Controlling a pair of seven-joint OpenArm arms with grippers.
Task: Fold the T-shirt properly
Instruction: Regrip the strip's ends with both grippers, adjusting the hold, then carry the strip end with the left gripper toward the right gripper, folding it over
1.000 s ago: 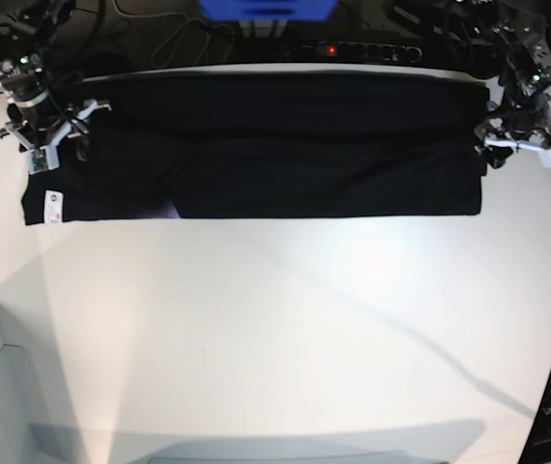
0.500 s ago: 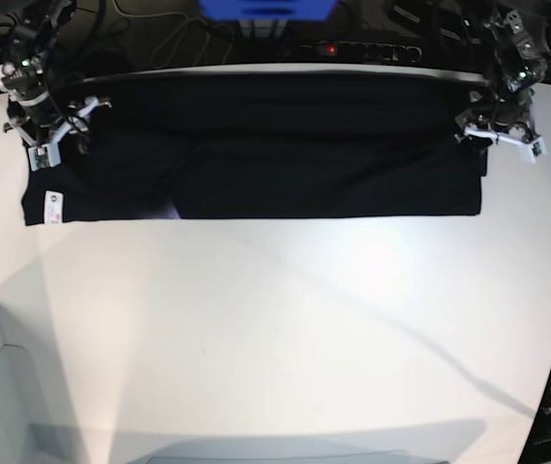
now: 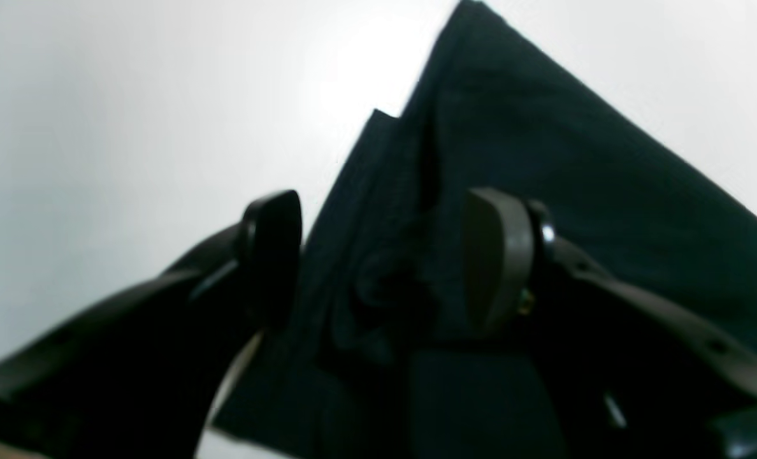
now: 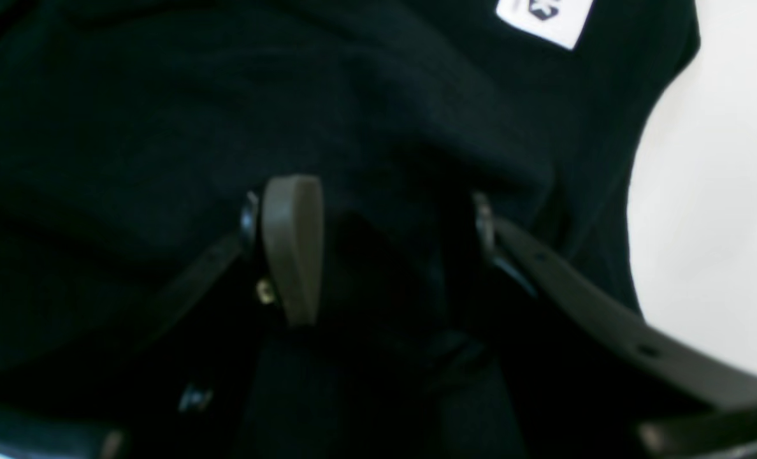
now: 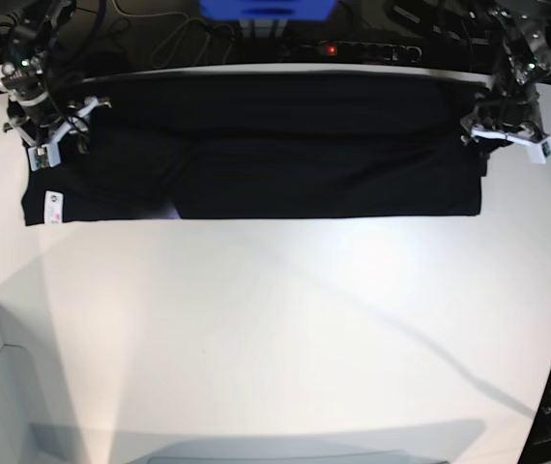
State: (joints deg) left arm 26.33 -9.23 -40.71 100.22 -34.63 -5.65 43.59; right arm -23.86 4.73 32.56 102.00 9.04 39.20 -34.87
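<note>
Hovering over the two far corners of the T-shirt [image 5: 275, 145], I have it stretched as a long black band across the back of the white table [image 5: 285, 329], its near edge straight and its white tag [image 5: 51, 205] lying at the front corner on my right-hand side. My left gripper [image 3: 378, 255] stands wide, one pad over bare table and the other over cloth, with a bunched fold of the shirt's edge lying between them — nothing is pinched. My right gripper [image 4: 378, 248] is spread too, both pads above dark fabric, and the tag shows just past its fingertips [image 4: 292, 248] near the shirt's curved edge. From the base view both grippers sit at the shirt's ends, close to the table's far rim — whether either touches the cloth I cannot tell.
</note>
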